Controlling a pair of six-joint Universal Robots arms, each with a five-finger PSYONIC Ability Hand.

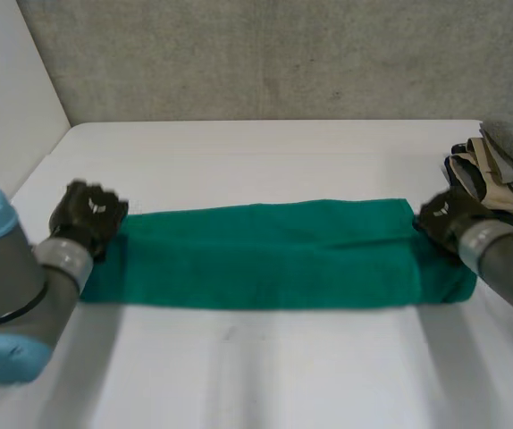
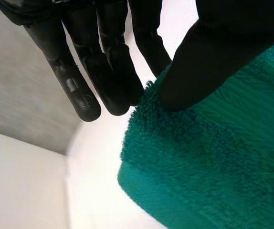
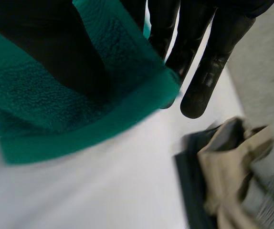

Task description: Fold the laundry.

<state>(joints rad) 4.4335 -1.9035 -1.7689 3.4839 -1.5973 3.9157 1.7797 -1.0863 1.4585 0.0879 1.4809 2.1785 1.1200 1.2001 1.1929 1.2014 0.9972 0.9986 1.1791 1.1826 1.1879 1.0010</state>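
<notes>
A green towel (image 1: 265,255) lies folded into a long strip across the white table (image 1: 256,366). My left hand (image 1: 87,214) is at the strip's far left corner. In the left wrist view its thumb (image 2: 208,62) presses on the towel (image 2: 213,162) against the straight fingers (image 2: 94,62), pinching the corner. At the strip's far right corner my right hand (image 1: 444,219) pinches the towel (image 3: 56,109) the same way, thumb (image 3: 46,47) on top and fingers (image 3: 208,57) behind the edge.
A pile of beige, grey and dark laundry (image 1: 489,165) sits at the table's right edge, close beside my right hand; the right wrist view shows this pile (image 3: 237,176) too. A grey wall (image 1: 283,54) runs behind the table, a white panel (image 1: 6,89) on the left.
</notes>
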